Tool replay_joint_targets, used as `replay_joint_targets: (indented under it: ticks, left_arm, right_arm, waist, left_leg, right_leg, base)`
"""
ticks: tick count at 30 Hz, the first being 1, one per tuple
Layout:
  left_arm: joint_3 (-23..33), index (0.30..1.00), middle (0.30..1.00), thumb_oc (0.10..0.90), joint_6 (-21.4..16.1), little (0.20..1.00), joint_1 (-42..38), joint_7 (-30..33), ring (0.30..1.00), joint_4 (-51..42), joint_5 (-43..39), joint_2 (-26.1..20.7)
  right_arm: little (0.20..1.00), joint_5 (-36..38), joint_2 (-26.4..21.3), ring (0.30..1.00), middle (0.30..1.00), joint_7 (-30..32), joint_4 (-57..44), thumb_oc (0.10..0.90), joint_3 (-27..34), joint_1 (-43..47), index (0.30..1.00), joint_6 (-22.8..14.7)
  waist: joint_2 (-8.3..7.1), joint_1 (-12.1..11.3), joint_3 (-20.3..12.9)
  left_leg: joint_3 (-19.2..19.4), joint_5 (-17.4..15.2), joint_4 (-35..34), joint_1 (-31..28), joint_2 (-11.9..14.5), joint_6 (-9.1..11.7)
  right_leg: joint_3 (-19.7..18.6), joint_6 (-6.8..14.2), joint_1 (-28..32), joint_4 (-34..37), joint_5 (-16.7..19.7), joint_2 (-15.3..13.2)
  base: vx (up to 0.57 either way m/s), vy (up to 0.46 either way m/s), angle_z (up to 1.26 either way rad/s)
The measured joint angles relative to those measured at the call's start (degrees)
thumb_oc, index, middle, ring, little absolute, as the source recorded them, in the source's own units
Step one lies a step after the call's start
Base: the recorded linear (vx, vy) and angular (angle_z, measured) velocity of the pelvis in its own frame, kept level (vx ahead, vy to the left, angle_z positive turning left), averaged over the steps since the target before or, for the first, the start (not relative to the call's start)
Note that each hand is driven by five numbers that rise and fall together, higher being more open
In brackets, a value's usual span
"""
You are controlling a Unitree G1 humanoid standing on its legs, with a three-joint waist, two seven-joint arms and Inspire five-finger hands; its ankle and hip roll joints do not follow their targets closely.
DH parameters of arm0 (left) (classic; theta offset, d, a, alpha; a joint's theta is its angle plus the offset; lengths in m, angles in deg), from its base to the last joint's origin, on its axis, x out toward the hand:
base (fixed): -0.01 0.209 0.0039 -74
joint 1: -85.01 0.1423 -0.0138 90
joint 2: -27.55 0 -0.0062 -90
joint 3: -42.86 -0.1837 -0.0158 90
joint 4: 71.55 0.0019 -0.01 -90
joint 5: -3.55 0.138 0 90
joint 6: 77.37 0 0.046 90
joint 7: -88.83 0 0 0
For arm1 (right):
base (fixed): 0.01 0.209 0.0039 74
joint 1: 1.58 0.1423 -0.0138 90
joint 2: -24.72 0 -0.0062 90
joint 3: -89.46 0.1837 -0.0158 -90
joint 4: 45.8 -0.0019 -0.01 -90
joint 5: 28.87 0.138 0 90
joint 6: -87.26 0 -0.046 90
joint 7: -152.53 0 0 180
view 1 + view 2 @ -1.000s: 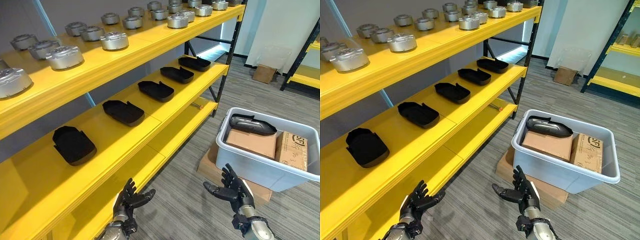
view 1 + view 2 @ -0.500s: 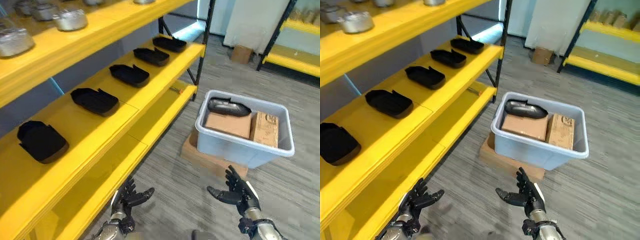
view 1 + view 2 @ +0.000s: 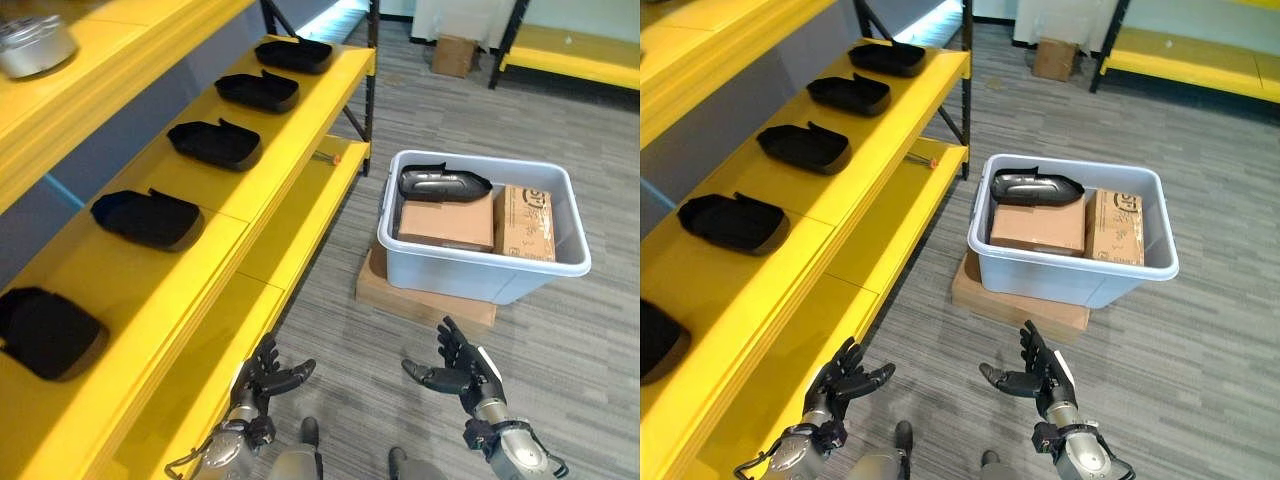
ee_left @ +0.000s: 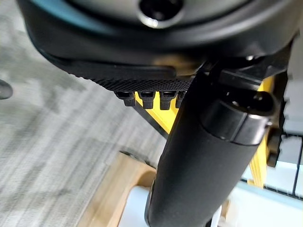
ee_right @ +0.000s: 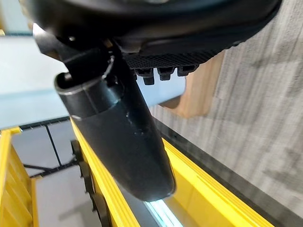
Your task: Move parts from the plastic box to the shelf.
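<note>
On the floor to our right sits the plastic box [image 3: 482,268], pale grey, on top of a flat cardboard slab [image 3: 420,300]. Inside it we see one dark part [image 3: 440,183] lying at the far end, on top of a brown carton [image 3: 445,222]. A 2nd carton [image 3: 524,222] stands beside it, w/ print on it.

At our left is the yellow shelf [image 3: 215,235]. Its middle level holds a row of black parts [image 3: 214,143], each apart from the next, going away from us. Up on the top level is a silver metal part [image 3: 35,44]. A small orange thing [image 3: 336,158] lies on the low level, too small for us to tell what it is.

Our left hand [image 3: 266,380] hangs low by the shelf edge, fingers spread wide & holding nothing. Our right hand [image 3: 462,368] hangs low too, just short of the box, fingers spread & empty.

Across the room stands another yellow shelf [image 3: 570,50] and a cardboard box [image 3: 457,55] on the grey carpet [image 3: 590,160].
</note>
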State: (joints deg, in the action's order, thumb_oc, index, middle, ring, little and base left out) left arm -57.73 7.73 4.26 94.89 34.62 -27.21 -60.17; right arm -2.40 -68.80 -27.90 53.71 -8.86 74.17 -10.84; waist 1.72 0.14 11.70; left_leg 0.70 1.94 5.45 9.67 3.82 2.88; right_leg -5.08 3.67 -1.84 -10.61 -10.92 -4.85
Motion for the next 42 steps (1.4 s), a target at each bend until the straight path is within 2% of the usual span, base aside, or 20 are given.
replay_joint_targets:
  ticks: [2,4,9,14,15,17,19,21,22,23,24,26,28,31,33,34,35,36,38,42]
  left_arm:
    - [0.08,1.0,1.0,0.9,-0.31,1.0,-2.15,0.92,1.0,0.09,-0.05,-0.52]
    - [0.25,1.0,1.0,0.9,-0.4,1.0,-4.18,1.31,1.0,0.05,-0.09,-0.99]
    - [0.12,1.0,1.0,0.9,-0.63,1.0,-5.44,2.53,1.0,0.05,-0.37,-0.89]
    - [-0.28,1.0,1.0,0.9,-0.53,1.0,-4.21,2.61,1.0,0.15,-0.37,-0.69]
    - [-0.36,1.0,1.0,0.9,-0.47,1.0,-4.24,2.72,1.0,0.29,-0.36,-0.67]
    - [-0.6,1.0,1.0,0.9,-0.27,1.0,-4.35,3.28,1.0,0.6,-0.35,-0.65]
    - [-0.56,1.0,1.0,0.9,-0.25,1.0,-4.04,3.3,1.0,0.6,-0.32,-1.14]
    - [-0.12,1.0,1.0,0.9,-0.25,1.0,-3.51,3.48,1.0,0.85,-0.24,-1.26]
    - [0.72,1.0,1.0,0.9,-0.33,1.0,-3.67,3.63,1.0,1.43,-0.21,-1.07]
    - [0.42,1.0,1.0,0.9,0.08,1.0,-3.87,3.68,1.0,1.98,-0.21,-0.92]
    - [0.2,1.0,1.0,0.9,-0.09,1.0,-3.54,3.67,1.0,1.3,-0.21,-1.17]
    - [0.51,1.0,1.0,0.9,-0.23,1.0,-3.63,3.67,1.0,1.3,-0.22,-1.59]
    - [0.65,1.0,1.0,0.9,-0.21,1.0,-3.24,3.64,1.0,1.58,-0.22,-1.53]
    - [0.69,1.0,1.0,0.9,-0.22,1.0,-2.1,3.59,1.0,1.72,-0.21,-1.2]
    - [0.79,1.0,1.0,0.9,-0.21,1.0,-0.96,3.56,1.0,1.89,-0.23,-0.94]
    - [0.75,1.0,1.0,0.9,-0.18,1.0,-0.48,3.53,1.0,1.92,-0.23,-0.7]
    - [0.69,1.0,1.0,0.9,-0.19,1.0,0.11,3.4,1.0,1.78,-0.22,0.14]
    - [0.7,1.0,1.0,0.9,-0.19,1.0,0.47,3.34,1.0,1.55,-0.22,1.66]
    - [0.61,1.0,1.0,0.9,-0.19,1.0,0.02,3.19,1.0,1.36,-0.38,2.29]
    - [-0.24,1.0,1.0,0.9,-0.21,1.0,-2.01,3.12,1.0,1.34,-0.39,3.45]
  right_arm:
    - [1.0,-0.02,0.04,1.0,1.0,0.06,-0.02,0.9,-2.38,1.08,1.0,0.2]
    - [1.0,-0.03,0.89,1.0,1.0,-0.1,-0.28,0.9,-3.29,2.18,1.0,0.16]
    - [1.0,-0.96,1.57,1.0,1.0,0.65,-0.07,0.9,-4.1,5.69,1.0,0.28]
    - [1.0,-1.1,1.03,1.0,1.0,1.99,0.3,0.9,-3.26,7.05,1.0,0.31]
    - [1.0,-1.25,1.0,1.0,1.0,2.12,0.34,0.9,-2.95,7.2,1.0,0.34]
    - [1.0,-1.67,0.93,1.0,1.0,2.39,0.43,0.9,-2.23,7.75,1.0,0.52]
    - [1.0,-1.67,1.3,1.0,1.0,2.47,0.26,0.9,-2.26,7.57,1.0,0.32]
    - [1.0,-1.71,1.37,1.0,1.0,2.36,0.39,0.9,-3.07,7.13,1.0,0.3]
    - [1.0,-1.74,1.28,1.0,1.0,2.33,0.62,0.9,-3.98,7.78,1.0,0.32]
    - [1.0,-1.73,1.35,1.0,1.0,2.2,0.29,0.9,-4.05,7.27,1.0,0.26]
    - [1.0,-1.73,1.31,1.0,1.0,2.16,0.3,0.9,-4.48,6.44,1.0,0.57]
    - [1.0,-1.74,1.79,1.0,1.0,1.94,0.36,0.9,-4.68,5.79,1.0,0.89]
    - [1.0,-1.75,2.24,1.0,1.0,1.96,0.38,0.9,-4.74,4.84,1.0,1.02]
    - [1.0,-2.23,2.25,1.0,1.0,1.88,0.43,0.9,-4.65,4.75,1.0,1.19]
    - [1.0,-2.29,2.34,1.0,1.0,1.65,0.44,0.9,-4.57,4.43,1.0,1.22]
    - [1.0,-2.3,2.39,1.0,1.0,1.65,0.55,0.9,-4.48,3.89,1.0,1.26]
    - [1.0,-2.33,1.8,1.0,1.0,1.64,0.57,0.9,-4.36,3.62,1.0,1.51]
    - [1.0,-2.92,0.52,1.0,1.0,1.59,0.56,0.9,-4.29,4.08,1.0,1.51]
    - [1.0,-2.98,-0.27,1.0,1.0,1.65,0.57,0.9,-4.03,6.1,1.0,1.66]
    - [1.0,-2.98,-0.83,1.0,1.0,1.87,0.47,0.9,-2.32,8.76,1.0,1.33]
  waist:
    - [-1.87,-0.3,-0.44]
    - [-2.73,-0.15,-0.82]
    - [-3.08,-0.22,-0.89]
    - [-2.97,-0.23,-1.04]
    - [-2.85,0.05,-1.05]
    - [-1.76,1.0,-1.15]
    - [-1.68,2.03,-1.18]
    - [-1.57,2.46,-1.0]
    - [-1.4,2.75,-0.4]
    - [-0.35,3.46,-0.4]
    - [-0.15,3.37,-0.16]
    - [-0.66,2.68,-0.13]
    - [-1.37,2.99,-0.08]
    - [-1.59,3.16,-0.02]
    - [-2.44,3.22,0.0]
    - [-2.91,3.11,-0.01]
    - [-2.33,3.6,-0.17]
    - [-0.78,3.72,-1.04]
    - [0.08,4.43,-1.35]
    - [0.73,4.38,-1.81]
  left_leg:
    - [2.39,-0.41,0.34,-0.13,-1.42,-0.69]
    - [3.14,-0.68,0.32,0.21,-2.31,-1.13]
    - [3.36,-1.24,0.2,0.54,-3.03,-1.92]
    - [2.31,-1.5,0.24,1.25,-3.28,-2.3]
    - [2.23,-1.74,0.19,1.18,-3.38,-2.69]
    - [2.06,-1.29,0.38,0.86,-2.69,-2.93]
    - [3.13,-2.15,0.43,-0.63,-2.94,-3.98]
    - [3.32,-4.73,0.02,-4.07,-4.16,-6.34]
    - [3.6,-5.38,0.11,-4.7,-4.79,-7.27]
    - [3.7,-4.84,-0.66,-5.17,-4.64,-7.31]
    - [4.15,-5.07,-1.48,-6.2,-4.65,-7.27]
    - [5.61,-4.36,-2.22,-6.63,-5.18,-7.32]
    - [6.13,-3.9,-2.99,-7.53,-6.33,-6.6]
    - [6.5,-4.12,-3.93,-9.02,-6.82,-6.28]
    - [5.84,-4.61,-5.92,-11.97,-7.07,-4.91]
    - [5.0,-4.86,-6.73,-13.79,-6.86,-3.99]
    - [3.97,-5.59,-7.81,-15.8,-5.22,-2.87]
    - [3.68,-6.39,-8.15,-15.97,-2.64,-2.2]
    - [3.58,-6.58,-7.06,-15.66,0.23,-1.84]
    - [3.47,-6.02,-4.41,-15.02,2.44,-1.93]
  right_leg:
    - [-1.1,1.3,0.35,2.12,0.76,-2.21]
    - [-0.77,2.49,1.18,5.22,1.88,-3.31]
    - [0.05,3.11,3.62,10.78,3.82,-4.24]
    - [1.23,3.39,2.25,8.33,3.43,-3.66]
    - [1.28,3.68,1.44,6.21,3.19,-3.47]
    - [1.43,5.55,-4.67,-6.68,1.34,-2.63]
    - [1.71,5.75,-9.0,-18.03,2.05,-2.71]
    - [3.2,5.21,-11.99,-27.38,5.49,-4.58]
    - [3.97,5.29,-17.73,-35.92,11.17,-5.83]
    - [6.38,4.99,-19.33,-35.68,7.62,-6.94]
    - [8.17,4.47,-20.4,-29.22,4.41,-7.12]
    - [12.0,4.11,-20.54,-16.77,4.03,-7.17]
    - [13.07,4.11,-20.77,-6.15,6.9,-7.16]
    - [13.55,4.29,-19.16,2.87,11.88,-8.06]
    - [13.59,4.72,-14.29,9.02,16.03,-8.62]
    - [13.63,4.66,-11.5,11.09,19.15,-8.62]
    - [13.58,4.2,-9.61,11.56,22.58,-6.88]
    - [14.3,2.59,-9.29,11.31,22.28,-4.24]
    - [15.67,0.57,-9.15,10.89,20.87,-1.76]
    - [16.36,-2.74,-9.52,8.36,18.06,0.7]
  base:
    - [0.1,0.109,-0.35]
    - [0.07,0.092,-0.19]
    - [0.08,0.089,0.01]
    - [0.09,0.119,0.11]
    - [0.06,0.156,0.1]
    - [0.04,0.187,0.12]
    - [0.15,0.226,0.01]
    - [0.15,0.13,-0.27]
    - [0.15,0.006,-0.18]
    - [0.2,-0.013,-0.18]
    - [0.15,-0.037,-0.08]
    - [0.12,-0.068,-0.2]
    - [0.17,-0.107,-0.02]
    - [0.17,-0.117,-0.05]
    - [0.2,-0.14,0.12]
    - [0.22,-0.13,0.31]
    - [0.25,-0.181,0.29]
    - [0.26,-0.261,0.14]
    - [0.16,-0.197,0.02]
    - [0.09,-0.127,-0.05]
